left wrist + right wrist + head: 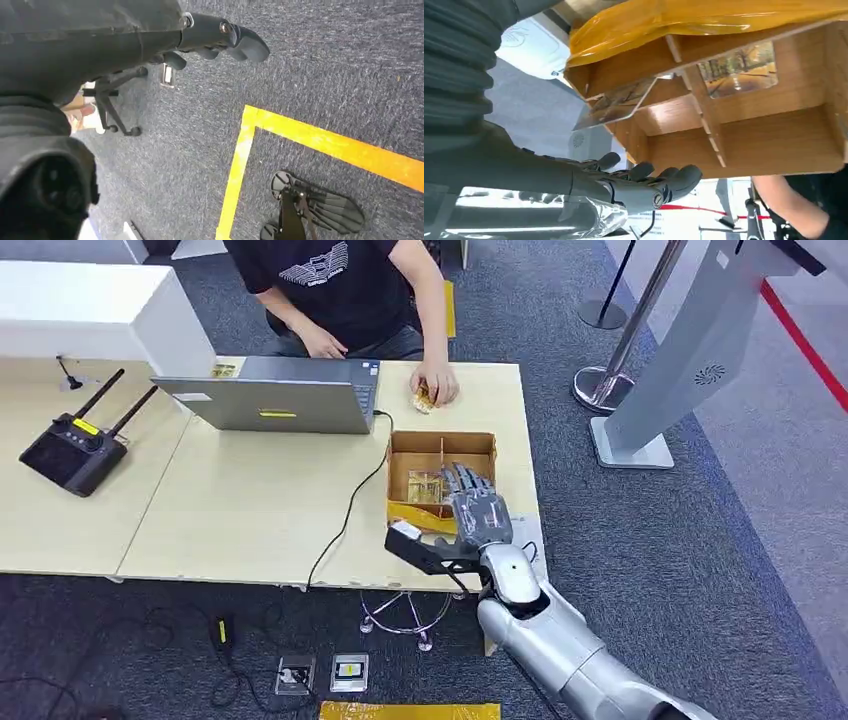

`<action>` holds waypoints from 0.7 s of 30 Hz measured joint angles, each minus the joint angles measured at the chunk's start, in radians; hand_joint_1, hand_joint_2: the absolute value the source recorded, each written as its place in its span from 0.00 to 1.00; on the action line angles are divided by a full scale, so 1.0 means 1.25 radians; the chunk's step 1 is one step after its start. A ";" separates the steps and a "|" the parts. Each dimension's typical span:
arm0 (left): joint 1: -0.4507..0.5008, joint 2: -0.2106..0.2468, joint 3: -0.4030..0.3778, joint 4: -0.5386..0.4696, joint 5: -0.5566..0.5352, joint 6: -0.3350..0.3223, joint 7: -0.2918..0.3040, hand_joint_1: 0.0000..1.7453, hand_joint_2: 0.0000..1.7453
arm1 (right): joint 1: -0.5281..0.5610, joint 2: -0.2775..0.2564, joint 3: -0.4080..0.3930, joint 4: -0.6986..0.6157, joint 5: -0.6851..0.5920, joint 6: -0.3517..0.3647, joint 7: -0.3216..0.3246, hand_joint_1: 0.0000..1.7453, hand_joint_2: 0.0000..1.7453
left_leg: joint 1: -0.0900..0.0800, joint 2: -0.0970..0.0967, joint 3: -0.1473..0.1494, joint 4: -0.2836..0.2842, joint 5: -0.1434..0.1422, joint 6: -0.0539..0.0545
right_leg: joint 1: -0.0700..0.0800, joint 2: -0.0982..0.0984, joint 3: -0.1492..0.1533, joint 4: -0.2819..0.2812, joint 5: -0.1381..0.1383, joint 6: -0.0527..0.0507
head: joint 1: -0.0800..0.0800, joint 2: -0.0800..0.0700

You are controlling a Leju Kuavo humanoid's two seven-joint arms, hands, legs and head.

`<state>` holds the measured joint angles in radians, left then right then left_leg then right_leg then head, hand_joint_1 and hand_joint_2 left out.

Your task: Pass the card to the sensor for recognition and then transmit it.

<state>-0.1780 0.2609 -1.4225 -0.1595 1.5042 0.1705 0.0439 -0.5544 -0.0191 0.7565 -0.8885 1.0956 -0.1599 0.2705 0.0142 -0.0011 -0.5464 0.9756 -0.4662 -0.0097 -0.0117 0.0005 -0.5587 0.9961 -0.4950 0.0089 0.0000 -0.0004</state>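
A wooden box (441, 440) with dividers stands at the table's near right corner. A picture card (424, 486) lies in its near left compartment. My right hand (476, 504) hovers over the box's near right part with fingers spread and nothing in them. In the right wrist view the hand (644, 186) is just short of the box (769, 145); one card (614, 104) leans tilted in a compartment and another card (738, 70) lies flat beside it. My left hand (217, 40) hangs over the carpet, loosely open and holding nothing.
A person sits across the table with a hand (437, 388) on a small yellow object near the box. A laptop (275, 400) with a cable, and a black remote controller, are on the table. A grey kiosk (690, 360) and stanchion (603, 385) stand right.
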 joint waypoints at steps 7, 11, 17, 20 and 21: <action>0.000 0.005 -0.001 0.000 -0.006 -0.013 0.000 0.00 0.00 | 0.014 -0.005 -0.034 -0.019 0.029 0.041 0.009 0.00 1.00 | 0.000 0.000 0.000 0.000 0.000 0.000 | 0.000 0.000 0.000 0.000 0.000 0.000 | 0.000 0.000; 0.000 0.010 -0.001 0.000 -0.019 -0.024 -0.003 0.00 0.00 | 0.029 -0.012 -0.062 -0.049 0.037 0.063 0.018 0.00 1.00 | 0.000 0.000 0.000 0.000 0.000 0.000 | 0.000 0.000 0.000 0.000 0.000 0.000 | 0.001 0.000; 0.000 0.016 -0.001 0.000 -0.025 -0.035 -0.007 0.00 0.00 | 0.045 -0.019 -0.090 -0.096 0.042 0.087 0.021 0.00 1.00 | 0.000 0.000 0.000 0.000 0.000 0.000 | 0.000 0.000 0.000 0.000 0.000 0.000 | 0.001 0.000; 0.000 0.017 -0.001 0.000 -0.028 -0.037 -0.008 0.00 0.00 | 0.050 -0.022 -0.100 -0.119 0.046 0.107 0.026 0.00 1.00 | 0.000 0.000 0.000 0.000 0.000 0.000 | 0.000 0.001 0.000 0.000 0.000 0.000 | 0.000 0.000; 0.000 0.017 -0.001 0.000 -0.029 -0.037 -0.008 0.00 0.00 | 0.052 -0.022 -0.103 -0.125 0.050 0.113 0.026 0.00 1.00 | 0.000 0.000 0.000 0.000 0.000 0.000 | 0.000 0.000 0.000 0.000 0.000 0.000 | 0.000 0.000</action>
<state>-0.1781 0.2827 -1.4237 -0.1595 1.4683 0.1244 0.0343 -0.4893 -0.0469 0.6283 -1.0445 1.1578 -0.0191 0.3033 0.0142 -0.0009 -0.5459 0.9757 -0.4661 -0.0097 -0.0117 0.0011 -0.5585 0.9961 -0.4950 0.0089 0.0004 -0.0004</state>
